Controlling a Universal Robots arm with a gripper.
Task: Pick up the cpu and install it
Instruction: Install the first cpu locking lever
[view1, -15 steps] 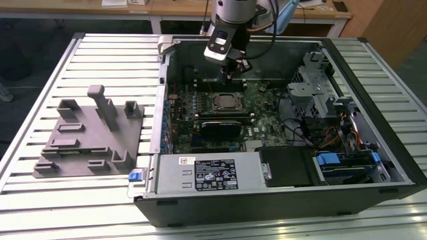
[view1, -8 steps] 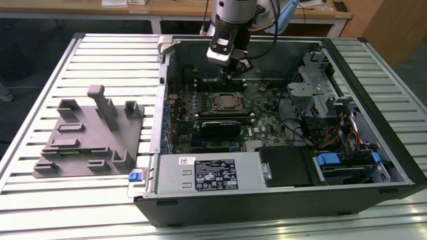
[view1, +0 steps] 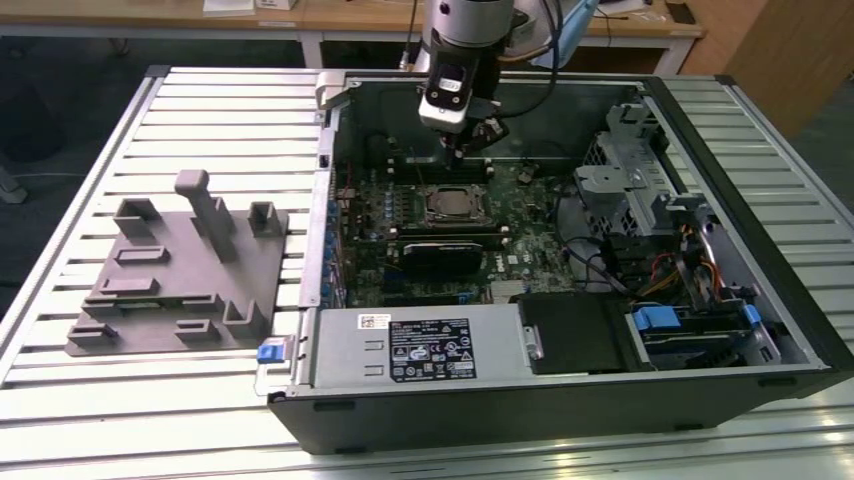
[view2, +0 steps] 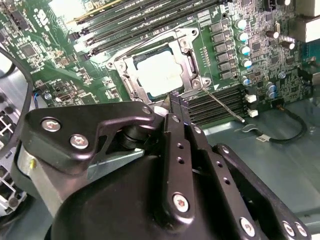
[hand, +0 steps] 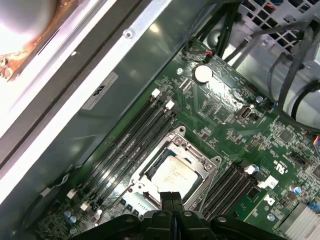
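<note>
Pincer (view2: 176, 100) fingers pressed together, holding nothing, hovers above board. Cpu (view2: 161, 74) already seated in socket (hand: 172, 172) just below fingertips. Install step looks near done; retention frame appears unlatched, needs securing.

The arm (view1: 470, 40) reaches straight down from above, wrist vertical, gripper (view1: 461, 152) pointing down. In both wrist views the two black fingers (view2: 176, 107) are pressed flat together, tips meeting with no gap and nothing between them. The finger tips (hand: 171, 199) hang in the air, touching nothing.
</note>
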